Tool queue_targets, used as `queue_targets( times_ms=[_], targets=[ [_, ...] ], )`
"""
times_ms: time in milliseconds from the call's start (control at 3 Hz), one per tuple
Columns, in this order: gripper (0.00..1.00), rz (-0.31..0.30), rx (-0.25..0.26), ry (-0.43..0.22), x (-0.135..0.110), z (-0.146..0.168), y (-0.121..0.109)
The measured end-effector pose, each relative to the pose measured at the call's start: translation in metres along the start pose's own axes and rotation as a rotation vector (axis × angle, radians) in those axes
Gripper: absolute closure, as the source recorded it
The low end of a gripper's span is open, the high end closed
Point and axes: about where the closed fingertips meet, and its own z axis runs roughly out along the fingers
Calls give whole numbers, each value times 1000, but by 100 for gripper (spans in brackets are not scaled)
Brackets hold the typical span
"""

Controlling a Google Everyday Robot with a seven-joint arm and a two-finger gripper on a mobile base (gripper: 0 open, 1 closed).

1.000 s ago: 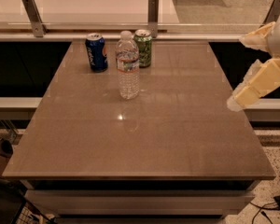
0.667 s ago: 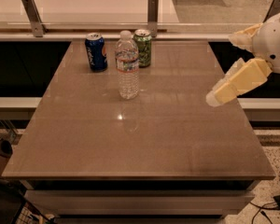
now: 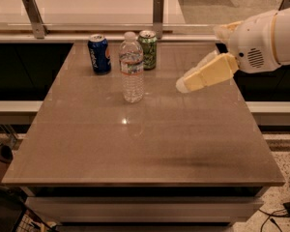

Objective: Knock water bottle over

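Observation:
The water bottle [image 3: 132,67] stands upright on the brown table [image 3: 150,144], left of centre toward the back. It is clear and ribbed, with a white cap and a white-and-red label band. My gripper [image 3: 184,85] reaches in from the right on a white and cream arm [image 3: 261,40], above the table. Its tip is to the right of the bottle, about a bottle's width and a half away, at the level of the bottle's upper part. It touches nothing.
A blue soda can [image 3: 99,54] stands behind and left of the bottle. A green soda can [image 3: 147,49] stands just behind and right of it. A railing with metal posts [image 3: 158,9] runs along the back. Dark gaps flank the table.
My arm has swung in from the right edge toward the bottle, and the gripper tip has moved left over the table. The bottle and cans have not moved.

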Motion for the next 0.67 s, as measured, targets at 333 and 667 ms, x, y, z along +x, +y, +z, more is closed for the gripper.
queue_targets(
  times_ms=[333, 667],
  targets=[
    [0, 14, 10, -101, -23, 32, -8],
    [0, 14, 10, -101, -23, 32, -8]
  ],
)
